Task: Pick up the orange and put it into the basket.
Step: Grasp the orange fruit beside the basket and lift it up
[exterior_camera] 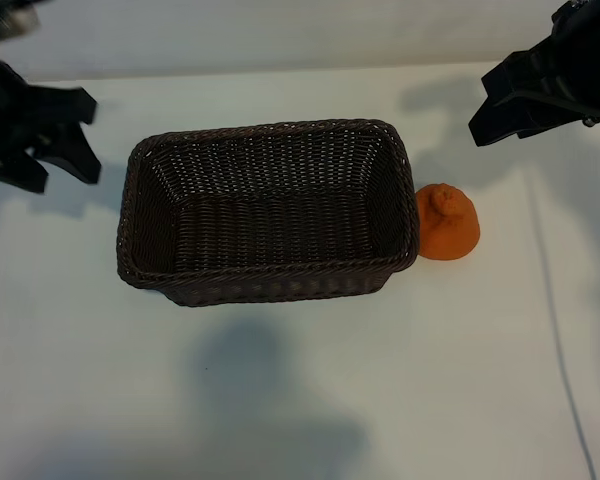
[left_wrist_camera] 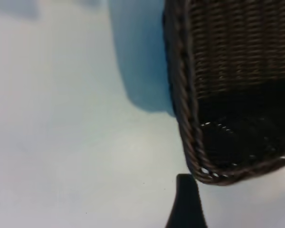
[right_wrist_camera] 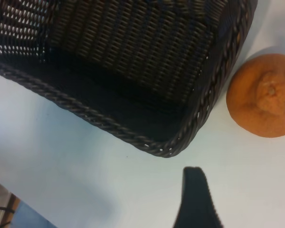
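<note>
Basket (exterior_camera: pixel 268 290) is dark brown woven wicker, rough weave with a braided rim. Orange (exterior_camera: pixel 448 224) looks matte and bumpy. Table (exterior_camera: pixel 280 400) is smooth matte white.

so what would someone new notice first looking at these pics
The big dark wicker basket at the table's centre draws the eye first, empty inside. Next, the small orange sitting on the table against the basket's right end. Both grippers hang open and empty at the far corners: left gripper, right gripper.
</note>
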Robot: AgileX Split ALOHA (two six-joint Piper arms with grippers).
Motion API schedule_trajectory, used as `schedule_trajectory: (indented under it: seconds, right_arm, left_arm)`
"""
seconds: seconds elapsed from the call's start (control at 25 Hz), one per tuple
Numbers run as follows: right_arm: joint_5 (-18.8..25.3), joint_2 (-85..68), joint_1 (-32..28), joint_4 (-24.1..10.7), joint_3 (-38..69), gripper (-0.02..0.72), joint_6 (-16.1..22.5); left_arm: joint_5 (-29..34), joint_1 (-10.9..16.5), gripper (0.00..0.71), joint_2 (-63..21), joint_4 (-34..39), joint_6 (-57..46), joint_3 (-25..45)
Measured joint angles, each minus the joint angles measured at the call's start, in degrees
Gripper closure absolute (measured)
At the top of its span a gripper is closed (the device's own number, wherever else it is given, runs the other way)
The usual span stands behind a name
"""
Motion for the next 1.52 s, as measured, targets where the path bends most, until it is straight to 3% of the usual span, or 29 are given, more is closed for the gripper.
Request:
schedule_trajectory:
  seconds: [0.4, 0.76, 1.08, 1.52]
  right_arm:
    - [0.0, 0.0, 0.0, 0.0, 0.0, 0.244, 0.0]
    - [0.0, 0.0, 0.0, 0.0, 0.0, 0.244, 0.0]
    - [0.1, 0.0, 0.0, 0.0, 0.0, 0.244, 0.0]
    - [0.2, 0.0, 0.0, 0.0, 0.0, 0.244, -0.1]
  left_arm:
    - [0.0, 6.3, 0.140, -4.7, -3.1, 1.2, 0.2]
    - [0.1, 6.5, 0.140, -15.1, -8.7, 6.9, 13.4]
    - [-4.0, 6.5, 0.140, -16.1, -15.4, 8.9, 23.6]
    - [-6.6, 6.5, 0.140, -16.1, -22.7, 13.3, 25.1]
